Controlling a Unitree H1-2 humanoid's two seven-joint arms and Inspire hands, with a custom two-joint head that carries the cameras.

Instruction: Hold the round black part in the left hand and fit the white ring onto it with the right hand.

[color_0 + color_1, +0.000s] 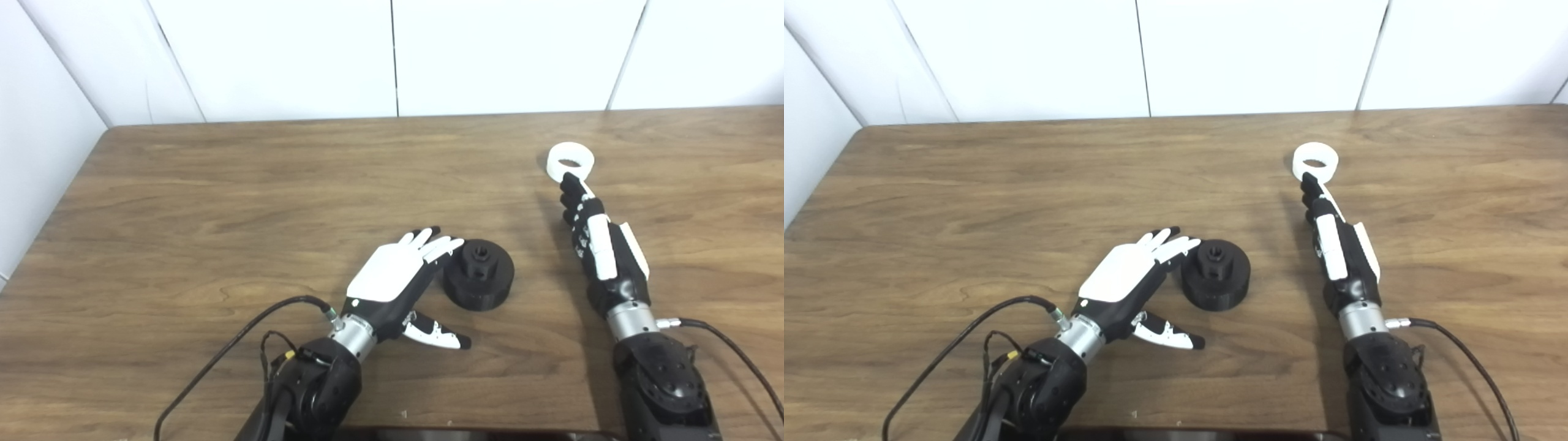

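The round black part (479, 274) lies flat on the wooden table (245, 202) near the middle, with a small hub standing up at its centre. My left hand (398, 275) is open just left of it, fingers reaching to its rim, thumb spread out toward the front. The white ring (570, 162) lies flat on the table at the far right. My right hand (597, 242) is stretched out straight toward the ring, fingers extended, fingertips (571, 181) at the ring's near edge. It holds nothing.
White wall panels stand behind the table's far edge. Cables trail from both wrists (245, 334) across the table's near side. A dark object's edge (465, 433) shows at the bottom of the picture.
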